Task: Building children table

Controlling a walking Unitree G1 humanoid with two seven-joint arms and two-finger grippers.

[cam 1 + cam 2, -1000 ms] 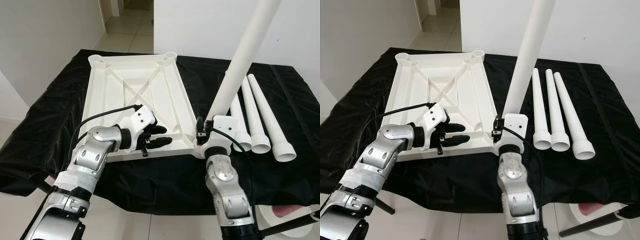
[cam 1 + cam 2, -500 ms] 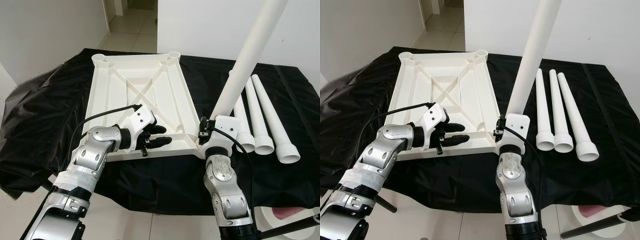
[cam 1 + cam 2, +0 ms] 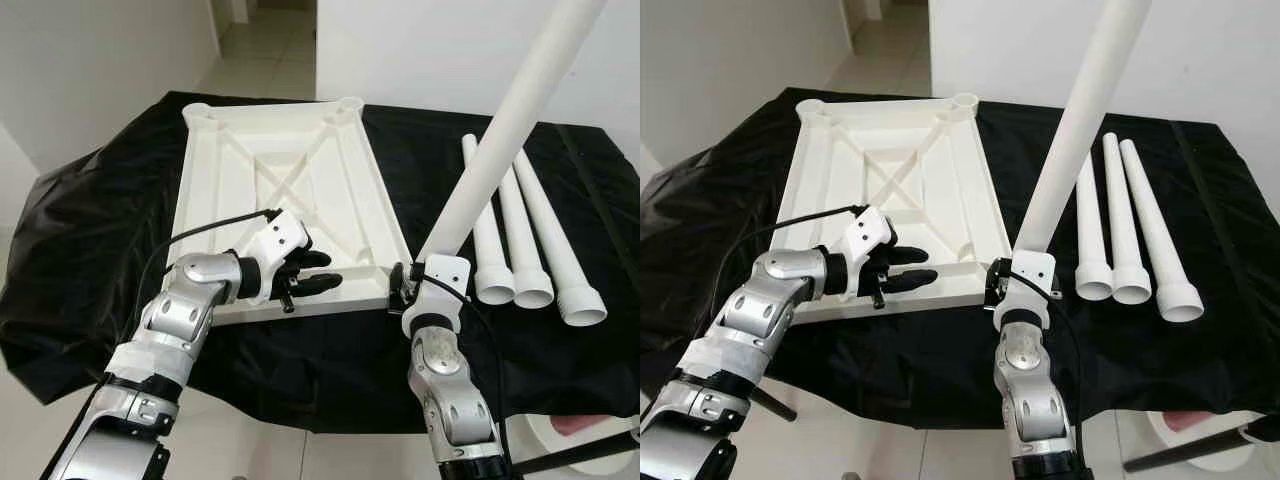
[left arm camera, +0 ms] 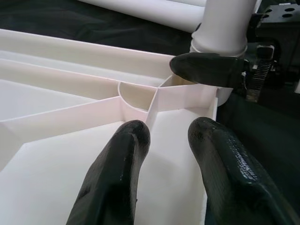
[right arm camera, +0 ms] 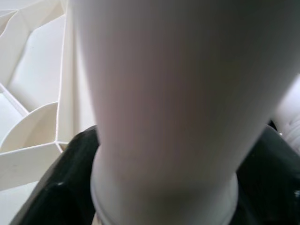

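The white tabletop (image 3: 345, 195) lies upside down on the black-covered table, ribs facing up. My left gripper (image 3: 333, 270) rests open on its near edge, both fingers over a bare compartment close to the near right corner socket (image 4: 136, 96). My right gripper (image 3: 425, 268) is shut on the wide base of a long white table leg (image 3: 500, 130). The leg leans up and to the right. Its base (image 4: 219, 33) is right at that corner socket, with one black finger (image 4: 208, 69) across it. In the right wrist view the leg (image 5: 168, 103) blocks most of the picture.
Three more white legs (image 3: 515, 235) lie side by side on the cloth at the right, wide ends toward me. The table's front edge (image 3: 300, 400) drops off just below my arms. A white bowl with something pink (image 3: 585, 425) sits low at the right.
The held leg now leans further to the right, and my right gripper has drawn slightly back toward me beside the corner. The left gripper holds its place.
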